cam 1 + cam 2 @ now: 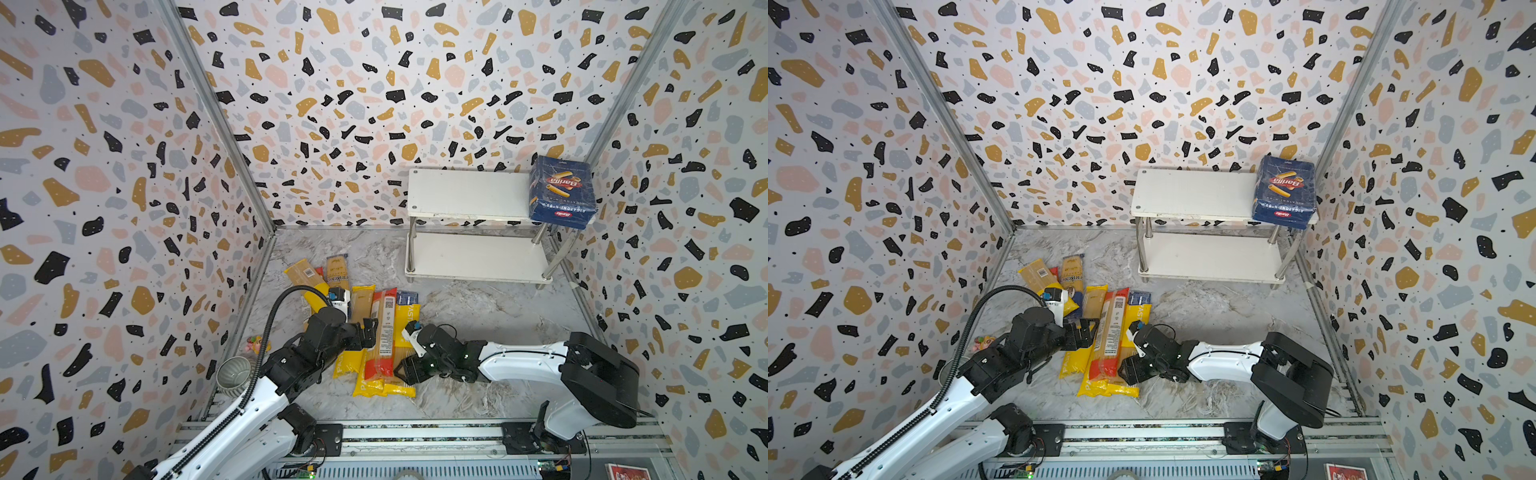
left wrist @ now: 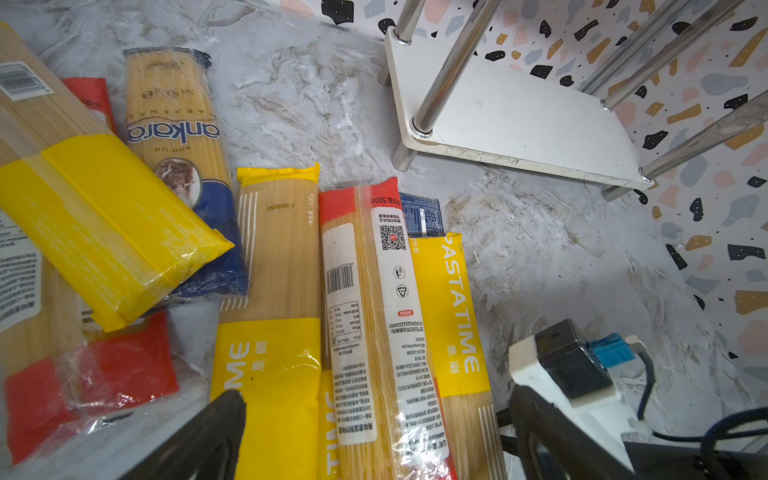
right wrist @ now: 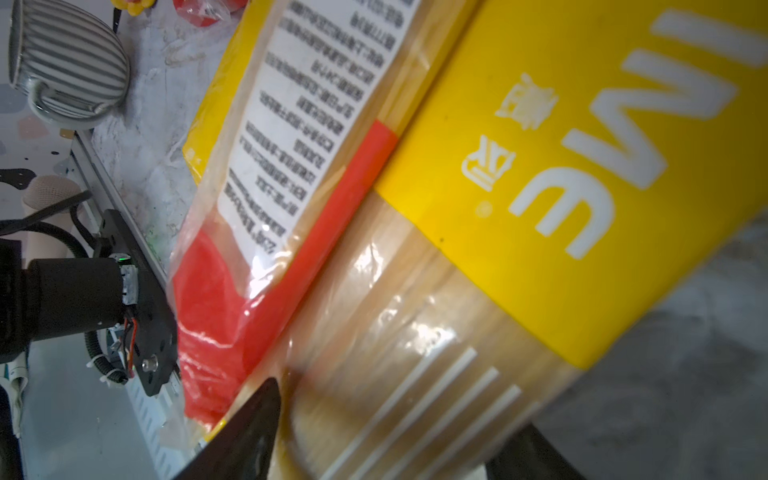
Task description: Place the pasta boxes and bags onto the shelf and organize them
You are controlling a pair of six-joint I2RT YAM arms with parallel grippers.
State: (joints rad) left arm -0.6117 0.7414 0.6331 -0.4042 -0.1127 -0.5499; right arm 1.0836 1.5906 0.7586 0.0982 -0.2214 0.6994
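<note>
Left gripper (image 1: 368, 332) jaws spread wide, empty, above bags (image 1: 385, 328). Right gripper (image 3: 395, 436) jaws straddling yellow PASTATIME bag (image 3: 540, 208); pinch cannot be told. Also legible: Barilla box (image 1: 561, 191), ankara bag (image 2: 174, 133).

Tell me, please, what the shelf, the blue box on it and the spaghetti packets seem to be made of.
Shelf: white boards with a smooth, dull finish, perhaps coated wood or plastic, chipped along one edge; its legs look like chromed metal, mirror-bright. Blue box: printed cardboard, with whitened creases. Spaghetti packets: thin glossy plastic film, wrinkled, partly clear over the strands.
</note>
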